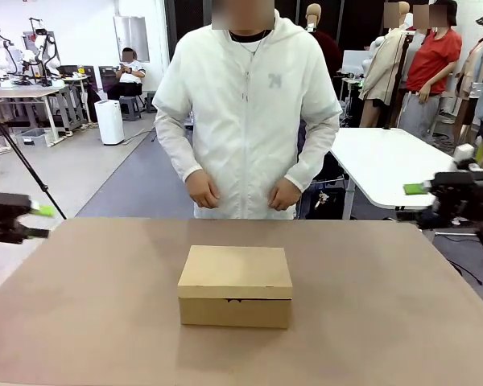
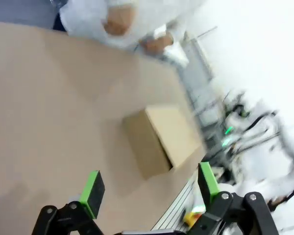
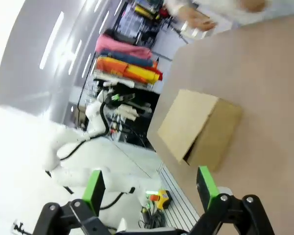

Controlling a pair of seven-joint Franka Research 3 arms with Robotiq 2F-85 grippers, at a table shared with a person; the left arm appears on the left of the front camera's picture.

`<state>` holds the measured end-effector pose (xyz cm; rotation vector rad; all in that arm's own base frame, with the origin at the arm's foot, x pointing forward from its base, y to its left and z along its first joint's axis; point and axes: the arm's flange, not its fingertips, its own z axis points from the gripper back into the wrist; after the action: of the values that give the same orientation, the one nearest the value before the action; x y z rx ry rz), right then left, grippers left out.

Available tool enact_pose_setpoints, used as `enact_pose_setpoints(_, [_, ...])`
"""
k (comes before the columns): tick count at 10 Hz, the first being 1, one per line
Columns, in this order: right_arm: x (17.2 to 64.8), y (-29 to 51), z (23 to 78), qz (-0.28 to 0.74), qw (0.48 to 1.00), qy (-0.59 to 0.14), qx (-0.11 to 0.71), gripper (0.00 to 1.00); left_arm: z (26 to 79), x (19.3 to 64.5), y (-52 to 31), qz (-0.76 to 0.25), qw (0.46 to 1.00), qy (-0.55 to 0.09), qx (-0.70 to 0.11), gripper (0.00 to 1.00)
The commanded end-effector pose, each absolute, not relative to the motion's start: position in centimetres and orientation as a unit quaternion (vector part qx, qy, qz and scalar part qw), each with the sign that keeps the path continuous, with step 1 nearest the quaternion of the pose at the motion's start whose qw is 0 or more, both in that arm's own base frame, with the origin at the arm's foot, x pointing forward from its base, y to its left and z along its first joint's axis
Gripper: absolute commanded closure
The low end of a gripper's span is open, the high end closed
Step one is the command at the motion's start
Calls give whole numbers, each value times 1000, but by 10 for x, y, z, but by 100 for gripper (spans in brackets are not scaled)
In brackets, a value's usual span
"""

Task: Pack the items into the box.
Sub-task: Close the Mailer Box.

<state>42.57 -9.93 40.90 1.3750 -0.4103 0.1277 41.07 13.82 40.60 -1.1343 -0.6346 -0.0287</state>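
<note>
Cardboard box sits shut mid-desk, contents hidden; left gripper and right gripper fingers spread wide, empty, at the desk's edges.

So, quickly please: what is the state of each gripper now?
Left gripper: open, holding nothing, off the table's left side.
Right gripper: open, holding nothing, off the right side.

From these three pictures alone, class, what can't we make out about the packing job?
- Inside of the box: lid shut in the front view, so any contents are hidden.
- Left gripper: cut off by the front view's left edge.
- Person's hands: blurred in the left wrist view.
- Shelf goods past the table: too small in the right wrist view.
</note>
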Motion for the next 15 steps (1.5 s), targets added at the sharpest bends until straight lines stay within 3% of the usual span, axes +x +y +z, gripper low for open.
enact_pose_setpoints(1, [430,-71,428,99,751,-188,625,0,407,417,110,-72,830,-272,-482,0])
enact_pose_setpoints(15, [430,-71,428,99,751,-188,625,0,407,417,110,-72,830,-272,-482,0])
